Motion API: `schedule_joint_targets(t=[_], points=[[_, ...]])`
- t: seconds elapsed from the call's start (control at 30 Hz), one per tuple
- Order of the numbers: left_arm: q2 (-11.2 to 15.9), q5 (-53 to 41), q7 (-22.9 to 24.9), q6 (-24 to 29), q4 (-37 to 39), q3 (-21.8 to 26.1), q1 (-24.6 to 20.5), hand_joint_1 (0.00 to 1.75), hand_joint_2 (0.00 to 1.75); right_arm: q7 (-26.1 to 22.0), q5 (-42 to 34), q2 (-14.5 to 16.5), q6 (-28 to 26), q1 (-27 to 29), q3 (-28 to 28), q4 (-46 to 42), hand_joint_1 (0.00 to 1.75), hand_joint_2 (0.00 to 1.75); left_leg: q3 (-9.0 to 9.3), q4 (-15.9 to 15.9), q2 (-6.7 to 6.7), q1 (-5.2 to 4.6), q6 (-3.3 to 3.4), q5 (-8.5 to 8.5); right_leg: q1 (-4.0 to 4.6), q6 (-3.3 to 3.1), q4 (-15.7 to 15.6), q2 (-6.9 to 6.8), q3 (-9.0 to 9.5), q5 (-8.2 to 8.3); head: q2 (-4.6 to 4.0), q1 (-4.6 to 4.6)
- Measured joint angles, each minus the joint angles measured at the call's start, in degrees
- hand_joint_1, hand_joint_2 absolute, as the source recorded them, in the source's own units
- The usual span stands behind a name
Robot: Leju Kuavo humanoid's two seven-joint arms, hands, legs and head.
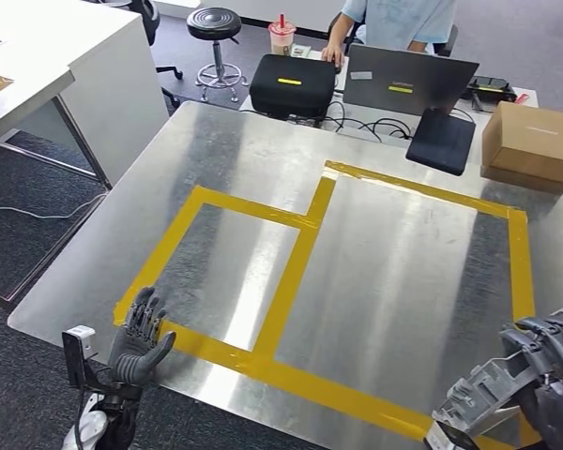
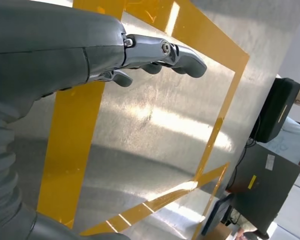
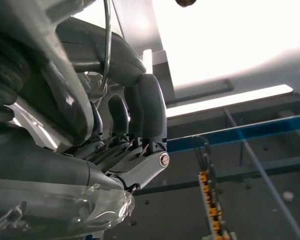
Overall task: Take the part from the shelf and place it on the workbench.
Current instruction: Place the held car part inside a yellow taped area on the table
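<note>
Right hand (image 1: 548, 375) holds the part (image 1: 477, 398), grey w/ clear wrap, fingers curled round it, over the table (image 1: 406, 281) near edge by the yellow tape (image 1: 293, 272). Pickup done; set-down left. Left hand (image 1: 138, 339) spread, holding nothing

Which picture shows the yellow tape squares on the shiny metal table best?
The head view: it shows the yellow tape outline whole, both boxes, on the shiny metal table. The left wrist view shows part of the tape close and turned, under the left hand. The right wrist view looks upward instead.
</note>
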Motion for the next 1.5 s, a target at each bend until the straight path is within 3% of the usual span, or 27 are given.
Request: schedule_joint_targets(t=[0.1,0.27,0.63,0.97,1.5], points=[[0.01,-0.28,-0.12,-0.14,0.0,0.15,0.08,0.0,1.75,-7.25,-8.73,4.24,0.01,0.02,-6.05,0.37,1.34,1.75,-0.04,0.0,0.0,-0.07,-0.05,0.03,-0.07,-0.01,0.14,0.0,-0.11,-0.02,0.0,-0.01],[0.01,-0.95,-1.2,-0.74,-0.07,0.74,0.72,0.0,1.75,-2.3,-15.23,5.32,0.03,0.14,-11.94,0.68,1.34,1.75,-0.02,-0.01,0.03,-0.12,-0.07,0.05,-0.11,-0.02,0.17,0.06,-0.12,-0.03,0.0,0.0],[-0.11,-1.62,-1.4,-1.61,-0.74,1.8,1.67,0.0,1.75,1.94,-16.15,4.54,0.26,0.51,-13.63,1.63,1.34,1.75,0.03,-0.01,0.04,-0.12,-0.08,0.13,-0.11,-0.02,0.17,0.07,-0.08,0.0,0.0,0.0],[-0.24,-2.11,-1.24,-2.17,-0.94,2.46,1.91,0.0,1.75,5.21,-18.42,3.02,3.73,-0.28,-14.56,3.64,1.34,1.75,0.23,-0.01,0.06,-0.12,-0.08,0.13,-0.11,-0.01,0.16,0.12,0.11,0.0,0.0,-0.01],[-0.3,-2.85,-1.05,-3.08,-0.94,2.58,1.95,0.0,1.75,6.67,-20.73,-0.57,7.74,-3.55,-18.19,7.94,1.34,1.75,0.53,0.0,0.09,-0.12,-0.07,0.12,-0.11,0.01,0.14,0.18,0.38,0.03,0.0,0.0]])
